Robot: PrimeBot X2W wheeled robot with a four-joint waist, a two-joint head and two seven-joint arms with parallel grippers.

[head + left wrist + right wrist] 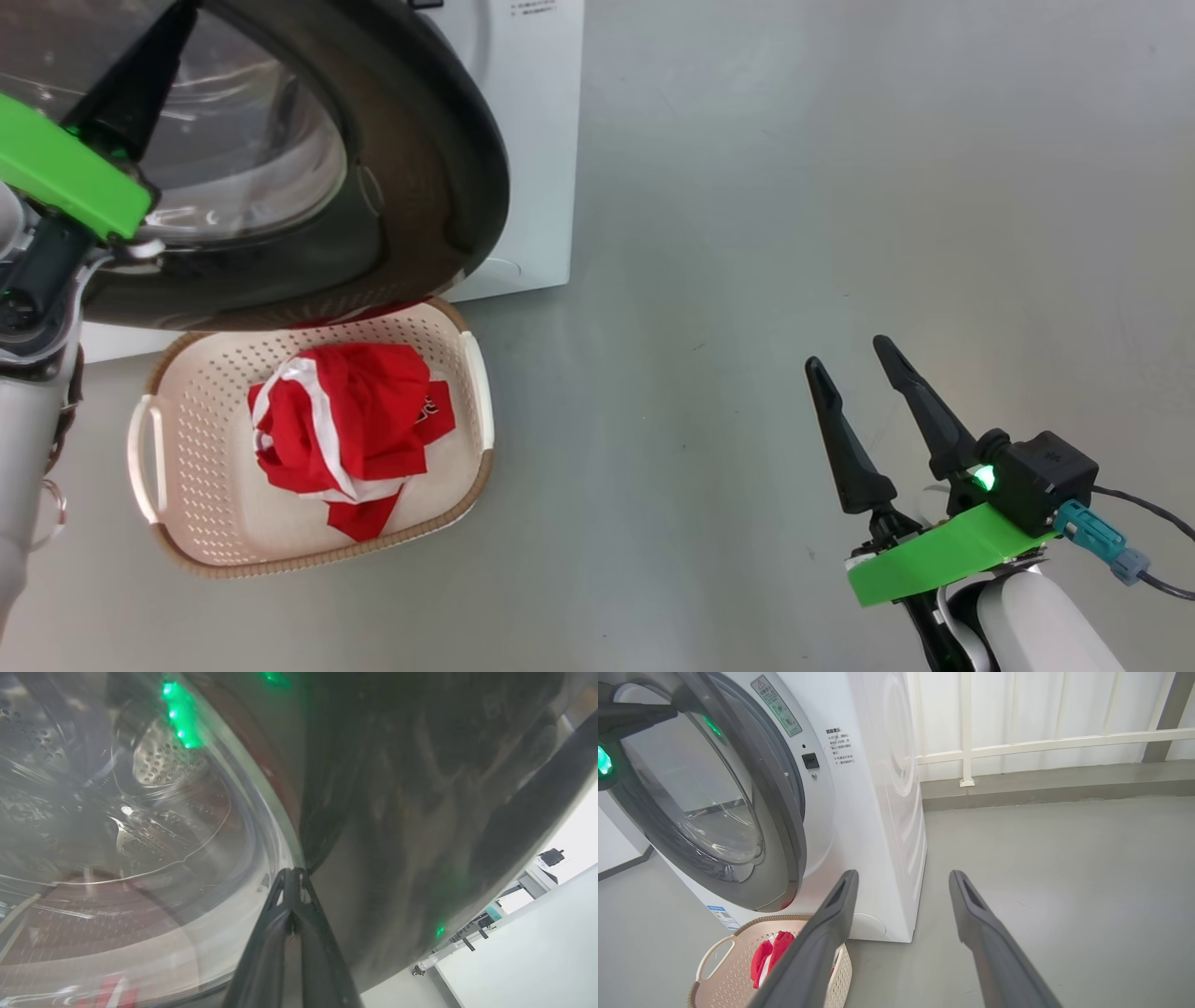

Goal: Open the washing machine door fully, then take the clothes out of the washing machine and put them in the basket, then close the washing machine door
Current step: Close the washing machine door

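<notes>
The washing machine door (411, 140), a black-rimmed round door with a glass bowl, stands partly ajar from the white washing machine (532, 140). My left gripper (185, 11) is shut with nothing in it, its tip (292, 872) resting against the door's outer face where glass meets rim. The dark left fingers (644, 714) lie on the door (784, 858) in the right wrist view. Red and white clothes (345, 420) lie in the cream basket (201, 448) on the floor under the door. My right gripper (845, 353) hangs open and empty, far right of the basket (719, 952).
Grey floor (794, 233) stretches to the right of the machine (878, 812). A white railing (966, 742) and a low grey kerb run behind it. A cable (1148, 509) trails from my right wrist.
</notes>
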